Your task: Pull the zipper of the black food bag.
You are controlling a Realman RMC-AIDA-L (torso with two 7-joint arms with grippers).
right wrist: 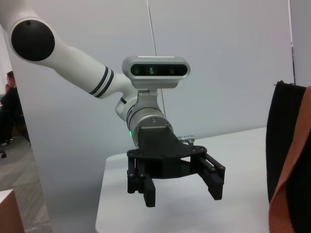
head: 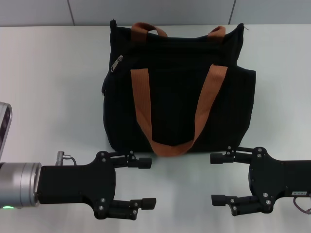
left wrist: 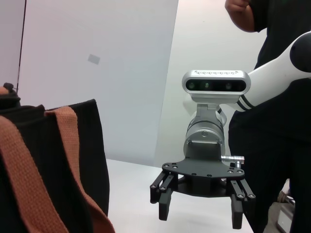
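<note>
Two grippers wait low at the near edge of the white table (head: pixel 48 87), facing each other with the black food bag (head: pixel 177 92) standing just beyond them: the left gripper (head: pixel 144 183) and the right gripper (head: pixel 219 178) both have their fingers spread wide and hold nothing. The bag sits upright near the middle of the table, its two rust-orange strap handles (head: pixel 170 145) draped over the front and top, and the zipper (head: pixel 116 63), a small silver pull tab, lies at the bag's upper corner on the robot's left side. Judging from this, the reach has not begun. The left gripper looks the natural one for the pull, being on the tab's side; it would need to rise over the bag's shoulder, pinch the tab squarely, and draw it along the track toward the right, while the right gripper could steady the far end so the soft fabric does not bunch or slide. The tabletop is smooth and pale, likely slippery under the bag. Behind it runs a grey panelled wall (head: pixel 155 12), and the left wrist view shows a person in dark clothing (left wrist: pixel 277 121) standing close by.
</note>
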